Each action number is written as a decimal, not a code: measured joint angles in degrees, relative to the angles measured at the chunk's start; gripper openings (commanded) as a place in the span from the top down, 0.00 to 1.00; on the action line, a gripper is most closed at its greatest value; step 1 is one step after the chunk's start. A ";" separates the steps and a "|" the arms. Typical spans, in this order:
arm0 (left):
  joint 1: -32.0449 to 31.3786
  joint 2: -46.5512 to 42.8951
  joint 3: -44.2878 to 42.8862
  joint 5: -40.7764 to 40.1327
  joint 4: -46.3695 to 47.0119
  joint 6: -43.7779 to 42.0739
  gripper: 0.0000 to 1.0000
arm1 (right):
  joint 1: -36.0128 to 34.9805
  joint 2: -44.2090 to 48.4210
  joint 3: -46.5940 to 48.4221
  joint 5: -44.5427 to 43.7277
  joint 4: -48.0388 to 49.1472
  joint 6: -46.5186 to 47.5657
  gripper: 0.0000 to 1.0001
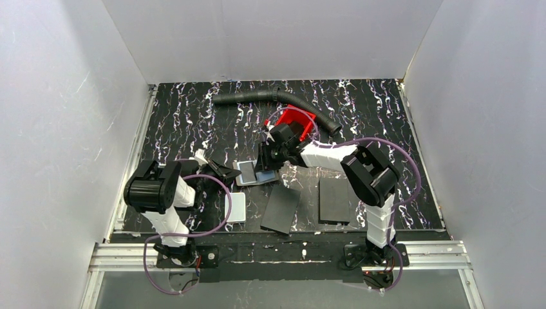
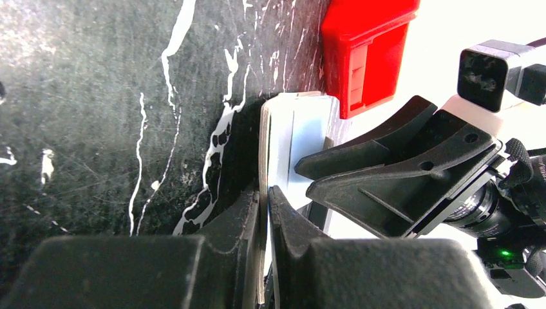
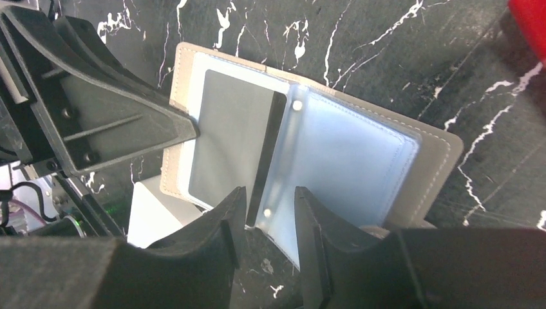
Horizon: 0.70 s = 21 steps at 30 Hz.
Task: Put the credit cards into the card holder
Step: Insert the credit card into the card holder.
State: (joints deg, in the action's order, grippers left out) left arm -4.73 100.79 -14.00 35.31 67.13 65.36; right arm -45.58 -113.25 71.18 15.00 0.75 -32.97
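Top external view, nearest first: a white box (image 1: 236,207) and two flat black panels (image 1: 281,209) lie just ahead of the arm bases. Beyond them the card holder (image 1: 248,174) lies open on the marbled table (image 1: 193,116), between the left gripper (image 1: 228,172) on its left and the right gripper (image 1: 266,166) over its right half. Farther back sit a red tray (image 1: 297,119) and a black hose (image 1: 277,98). The wrist views add what that one cannot. The left wrist view shows the left fingers almost together, pinched on the thin pale edge of the holder's left cover. The right wrist view shows the right fingers apart, straddling the near edge of a clear sleeve (image 3: 341,161) with nothing gripped. It also shows a grey rectangle (image 3: 232,135) in the left pocket; whether that is a card or the lining, I cannot tell. No loose credit cards can be picked out in any view. The step in hand looks like steadying and opening the holder. The next move probably calls for the left grip to let go while the right gripper parts the sleeve or fetches a card.
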 measured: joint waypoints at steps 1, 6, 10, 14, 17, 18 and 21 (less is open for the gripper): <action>0.00 -0.68 0.00 0.11 -0.68 -0.22 0.92 | 0.09 0.37 0.00 -0.11 -0.63 0.44 0.56; 0.00 -4.63 -0.37 0.61 -5.84 -1.99 0.93 | 0.24 1.97 0.00 -0.13 -2.78 2.19 0.56; 0.00 -7.54 -2.03 1.14 -11.56 -3.91 0.93 | 0.24 2.73 0.00 -0.07 -4.33 3.28 0.56; 0.00 -10.40 -4.11 1.20 -18.01 -6.78 0.94 | 0.24 3.32 0.39 -0.11 -6.43 3.98 0.54; 0.00 -11.34 -5.29 1.18 -21.40 -8.44 0.94 | 0.24 3.34 2.16 -0.11 -8.72 5.09 0.52; 0.00 -11.39 -5.51 1.16 -22.25 -8.83 0.94 | 0.24 3.39 2.86 -0.13 -9.33 5.51 0.51; 0.00 -11.39 -5.64 1.11 -24.44 -9.51 0.94 | 0.39 4.17 4.17 -0.57 -11.17 6.67 0.46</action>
State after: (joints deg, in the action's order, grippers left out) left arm -4.73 89.41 -19.64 36.42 42.70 55.86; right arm -45.19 -109.08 75.35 14.44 -10.41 -26.30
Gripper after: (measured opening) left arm 0.068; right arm 0.495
